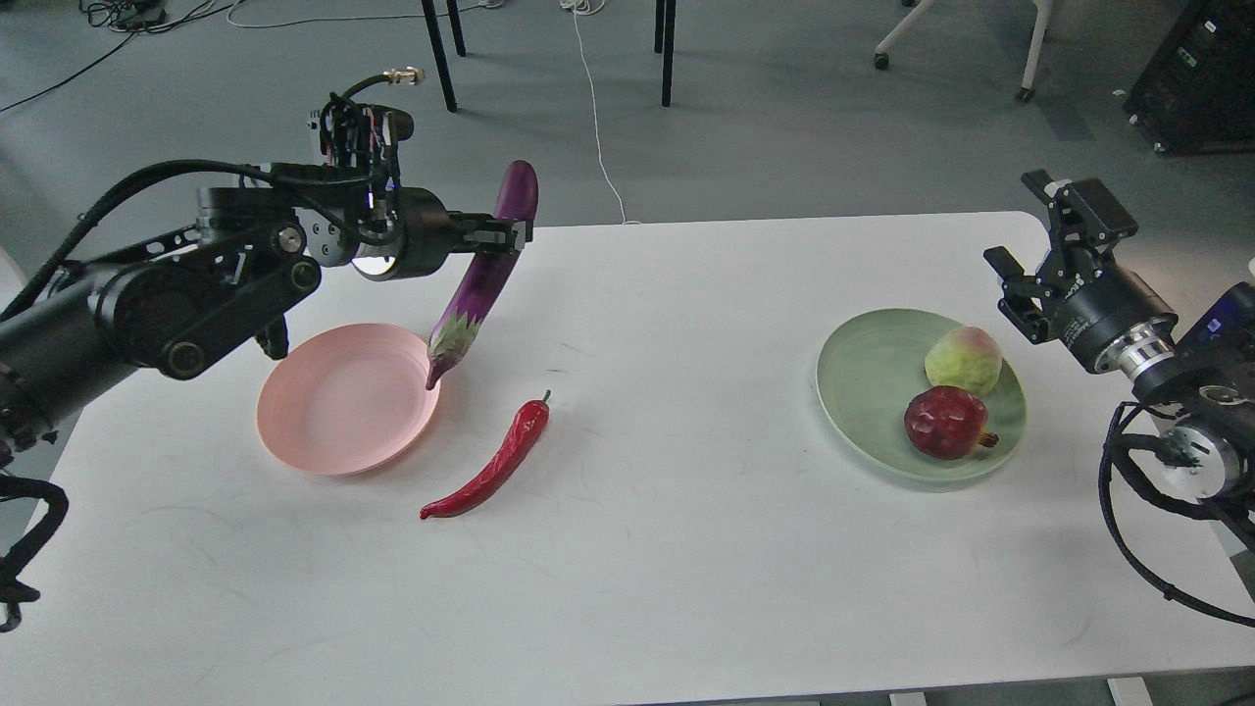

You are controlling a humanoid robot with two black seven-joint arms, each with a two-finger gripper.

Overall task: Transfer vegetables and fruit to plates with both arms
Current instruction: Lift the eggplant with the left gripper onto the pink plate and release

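My left gripper (502, 235) is shut on the purple eggplant (480, 284) and holds it in the air, tilted, calyx end down over the right rim of the pale pink plate (333, 407). The red chili pepper (493, 461) lies on the table just right of that plate. The pale green plate (868, 378) at the right holds the dark red fruit (945, 422) and the yellow-green fruit (963, 361). My right gripper (1039, 235) is open and empty, above and to the right of the green plate.
The white table (686, 588) carries only the two plates and the chili. Chair and table legs (667, 54) and cables lie on the floor behind the far edge. A dark cabinet (1201, 69) stands at the back right.
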